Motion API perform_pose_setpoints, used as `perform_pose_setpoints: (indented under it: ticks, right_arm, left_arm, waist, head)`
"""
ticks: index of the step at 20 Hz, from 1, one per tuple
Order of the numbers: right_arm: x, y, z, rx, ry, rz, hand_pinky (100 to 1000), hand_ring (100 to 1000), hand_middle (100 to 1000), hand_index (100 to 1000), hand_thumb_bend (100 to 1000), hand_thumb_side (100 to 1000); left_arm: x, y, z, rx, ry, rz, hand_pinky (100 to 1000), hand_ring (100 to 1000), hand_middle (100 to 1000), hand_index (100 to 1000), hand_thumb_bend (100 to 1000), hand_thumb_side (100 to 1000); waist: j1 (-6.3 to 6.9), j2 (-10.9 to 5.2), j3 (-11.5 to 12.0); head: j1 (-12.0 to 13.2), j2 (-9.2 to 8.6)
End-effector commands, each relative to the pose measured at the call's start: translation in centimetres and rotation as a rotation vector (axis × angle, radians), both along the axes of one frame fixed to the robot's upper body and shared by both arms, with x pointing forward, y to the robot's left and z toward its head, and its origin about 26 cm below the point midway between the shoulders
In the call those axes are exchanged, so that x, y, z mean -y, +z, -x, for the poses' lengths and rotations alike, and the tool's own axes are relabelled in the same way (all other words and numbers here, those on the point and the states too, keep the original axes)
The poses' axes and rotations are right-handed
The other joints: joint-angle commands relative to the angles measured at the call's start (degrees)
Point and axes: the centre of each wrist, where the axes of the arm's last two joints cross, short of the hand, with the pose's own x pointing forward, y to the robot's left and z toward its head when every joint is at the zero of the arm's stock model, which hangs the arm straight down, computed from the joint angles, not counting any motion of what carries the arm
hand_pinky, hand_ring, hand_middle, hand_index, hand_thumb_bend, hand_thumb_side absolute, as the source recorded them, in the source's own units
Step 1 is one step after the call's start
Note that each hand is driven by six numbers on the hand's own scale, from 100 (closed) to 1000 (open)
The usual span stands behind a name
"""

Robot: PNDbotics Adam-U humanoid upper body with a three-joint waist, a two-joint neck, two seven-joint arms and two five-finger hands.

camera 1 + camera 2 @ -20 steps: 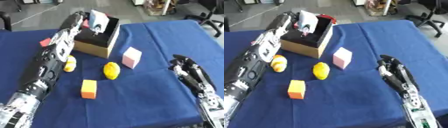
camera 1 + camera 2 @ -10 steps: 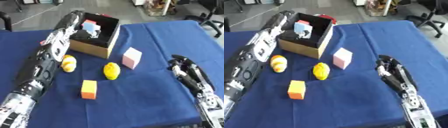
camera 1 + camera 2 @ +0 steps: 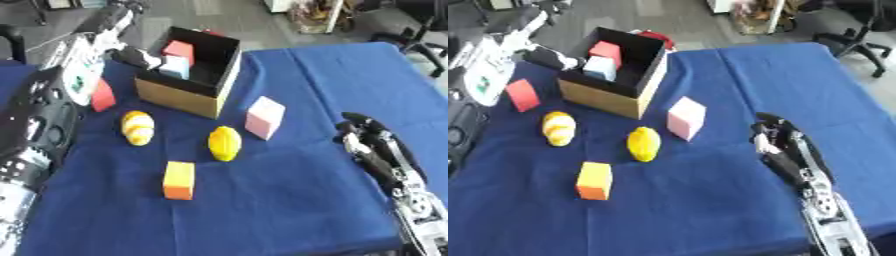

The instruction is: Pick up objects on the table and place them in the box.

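Note:
The open cardboard box (image 3: pixel 182 95) with a black inside stands at the back left of the blue table. In it lie a red cube (image 3: pixel 179 50) and a pale blue cube (image 3: pixel 173 67). My left hand (image 3: pixel 134 55) hovers at the box's left rim, open and holding nothing, with its arm partly hiding a red cube (image 3: pixel 522 94). On the cloth in front lie a yellow-orange striped piece (image 3: pixel 137 127), a yellow lemon (image 3: pixel 224 143), a pink cube (image 3: pixel 264 117) and an orange cube (image 3: pixel 179 180). My right hand (image 3: pixel 372 145) hovers open above the table at the right, apart from them all.
A red thing (image 3: pixel 654 36) shows just behind the box's far corner. The blue table (image 3: pixel 289 210) ends at the back, with grey floor and an office chair (image 3: pixel 855 30) beyond. My left arm (image 3: pixel 52 110) runs along the table's left side.
My left hand held the pale blue cube over the box, lowered it inside and let go. The hand has drawn back to the box's left rim. The right hand has not moved.

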Motion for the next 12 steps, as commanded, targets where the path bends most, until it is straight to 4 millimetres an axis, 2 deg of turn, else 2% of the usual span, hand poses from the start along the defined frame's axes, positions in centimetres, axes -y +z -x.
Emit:
perform_pose_setpoints:
  ticks: [1, 6, 9, 12]
  right_arm:
    - [0.7, 0.7, -0.1, 0.021, -0.007, 0.028, 736, 620, 660, 820, 100, 410]
    - [0.6, 0.8, -0.2, 0.023, -0.003, 0.031, 736, 620, 661, 820, 100, 407]
    - [0.7, 0.8, -0.2, 0.023, -0.005, 0.030, 736, 620, 661, 820, 100, 407]
    - [0.7, 0.8, -0.2, 0.024, -0.007, 0.029, 736, 620, 661, 820, 100, 407]
  left_arm:
    - [-2.8, 2.5, 0.0, -0.014, 0.041, -0.090, 850, 807, 870, 979, 569, 228]
    - [-5.4, 0.0, -0.4, -0.175, 0.153, -0.136, 837, 792, 844, 968, 575, 343]
    - [-6.5, -1.8, -0.5, -0.239, 0.213, -0.131, 831, 780, 830, 953, 564, 374]
    - [-7.0, -3.0, -0.5, -0.274, 0.250, -0.124, 826, 772, 823, 948, 535, 369]
  waist:
    - [0.96, -1.07, 0.1]
    - [0.86, -1.26, 0.1]
    - [0.70, -1.19, 0.0]
    - [0.63, -1.05, 0.0]
  head:
    - [-0.2, 0.10]
    - [0.9, -0.24]
    - [2.1, -0.44]
    - [2.5, -0.40]
